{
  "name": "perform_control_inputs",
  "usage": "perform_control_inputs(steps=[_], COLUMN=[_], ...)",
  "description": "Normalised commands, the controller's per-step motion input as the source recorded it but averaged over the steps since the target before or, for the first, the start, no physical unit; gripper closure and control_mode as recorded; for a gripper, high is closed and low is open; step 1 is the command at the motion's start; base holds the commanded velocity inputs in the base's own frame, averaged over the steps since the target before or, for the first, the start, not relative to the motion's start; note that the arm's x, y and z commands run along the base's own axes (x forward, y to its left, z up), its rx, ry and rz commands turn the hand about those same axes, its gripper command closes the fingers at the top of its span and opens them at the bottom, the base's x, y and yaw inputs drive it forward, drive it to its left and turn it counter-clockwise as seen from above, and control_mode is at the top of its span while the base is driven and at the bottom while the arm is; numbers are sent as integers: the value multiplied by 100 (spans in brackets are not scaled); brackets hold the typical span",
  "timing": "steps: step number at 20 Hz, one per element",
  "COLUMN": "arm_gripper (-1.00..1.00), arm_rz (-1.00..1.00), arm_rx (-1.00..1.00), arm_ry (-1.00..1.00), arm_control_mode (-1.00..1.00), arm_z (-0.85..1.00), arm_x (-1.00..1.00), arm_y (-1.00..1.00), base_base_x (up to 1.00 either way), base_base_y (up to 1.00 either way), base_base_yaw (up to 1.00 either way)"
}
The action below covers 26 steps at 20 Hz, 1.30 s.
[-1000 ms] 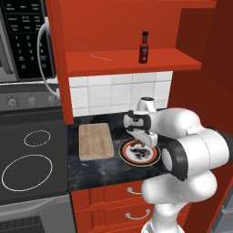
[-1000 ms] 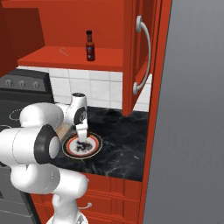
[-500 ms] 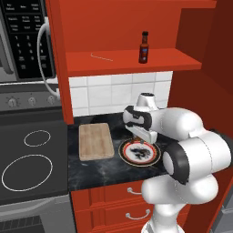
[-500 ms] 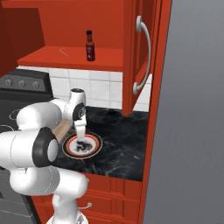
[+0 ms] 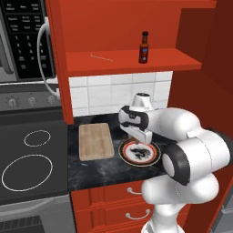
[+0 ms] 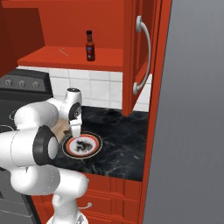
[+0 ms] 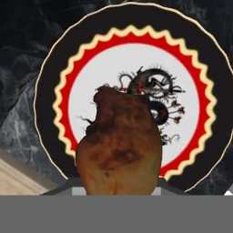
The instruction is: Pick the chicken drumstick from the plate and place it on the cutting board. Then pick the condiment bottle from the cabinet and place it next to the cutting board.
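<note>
A dark marble counter (image 5: pixel 91 170) sits under the red cabinet (image 5: pixel 113 63). The gripper (image 5: pixel 139 142) is clamped on the chicken drumstick (image 7: pixel 119 145), now higher above the plate (image 5: pixel 154 157), mid-frame.

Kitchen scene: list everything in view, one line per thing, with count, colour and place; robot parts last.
drumstick: 1, golden-brown, in the end effector above the plate.
plate: 1, dark rim, red zigzag ring, white centre with dark pattern, on the counter right of the board.
board: 1, light tan wood, on the counter beside the stove.
bottle: 1, dark with dark blue label, upright on the cabinet shelf.
cabinet: 1, red-orange, on the wall above the counter, door open.
counter: 1, black marble, above red drawers.
stove: 1, dark with white rings, left of the counter.
microwave: 1, black, above the stove.
arm: 1, white with dark joints, reaching over the plate.
end effector: 1, shut on the drumstick.
</note>
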Motion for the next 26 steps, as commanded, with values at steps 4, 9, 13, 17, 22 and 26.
perform_control_inputs(steps=[4, 9, 13, 17, 22, 26], arm_gripper=[100, 100, 100, 100, 100, 100], arm_rz=[3, 3, 3, 2, 2, 0], arm_rx=[1, 0, 0, 0, 0, 0], arm_ry=[0, 0, 0, 0, 0, 0], arm_control_mode=[-100, -100, -100, -100, -100, -100], arm_z=[0, 0, 0, 0, 0, 0], arm_x=[0, 0, 0, 0, 1, 1], arm_y=[27, 28, 30, 33, 34, 31], base_base_x=[0, 0, 0, 0, 0, 0], base_base_y=[0, 0, 0, 0, 0, 0], base_base_yaw=[0, 0, 0, 0, 0, 0])
